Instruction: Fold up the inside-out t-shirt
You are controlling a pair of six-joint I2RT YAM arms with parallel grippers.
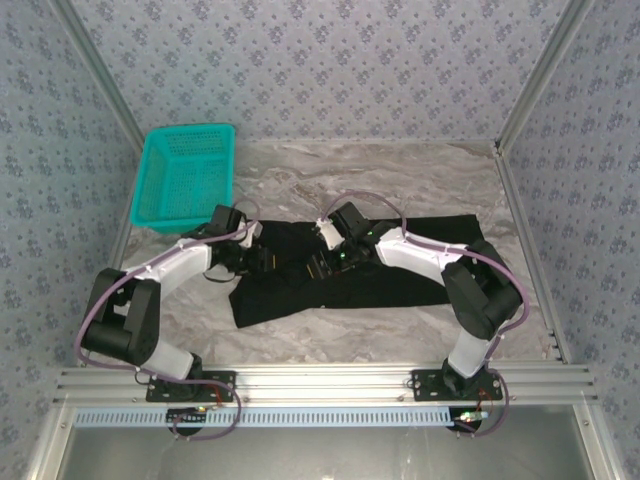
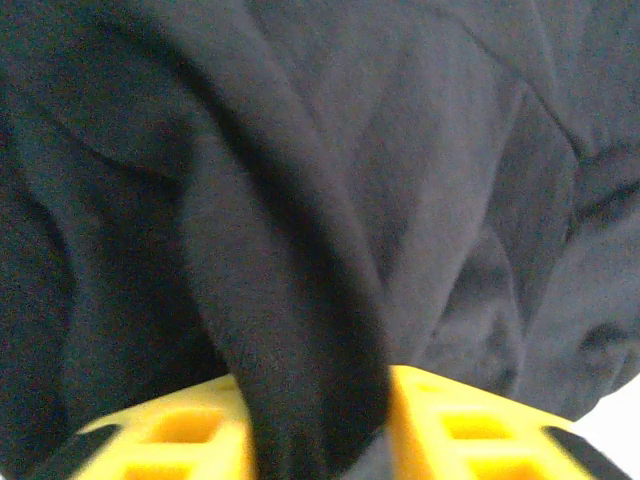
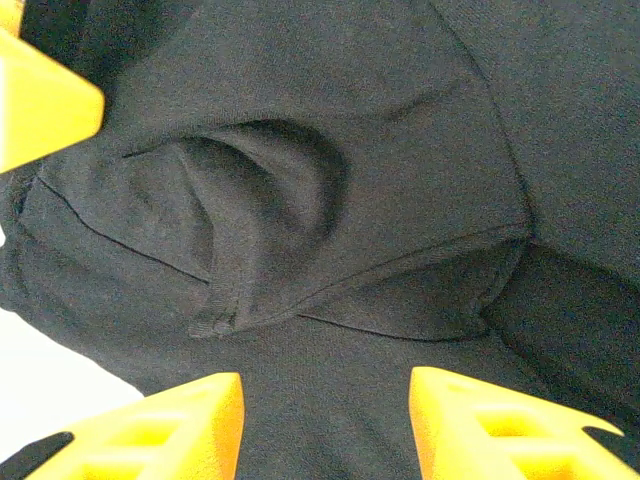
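The inside-out t-shirt (image 1: 385,288) lies black and rumpled across the middle of the marble table, no print showing. My left gripper (image 1: 256,257) is at the shirt's left end. In the left wrist view its yellow fingers (image 2: 170,435) straddle an upright fold of the black cloth (image 2: 290,330), and the left gripper (image 2: 318,425) is closing on it. My right gripper (image 1: 330,262) hovers low over the shirt's middle. In the right wrist view the right gripper (image 3: 325,415) stands open above flat cloth, just short of a ribbed hem fold (image 3: 215,320) in the t-shirt (image 3: 350,100).
A teal mesh basket (image 1: 185,175) sits at the table's far left corner. Bare marble table (image 1: 400,175) lies behind the shirt and in front of it. Patterned walls and metal posts close in the sides; an aluminium rail (image 1: 320,380) runs along the near edge.
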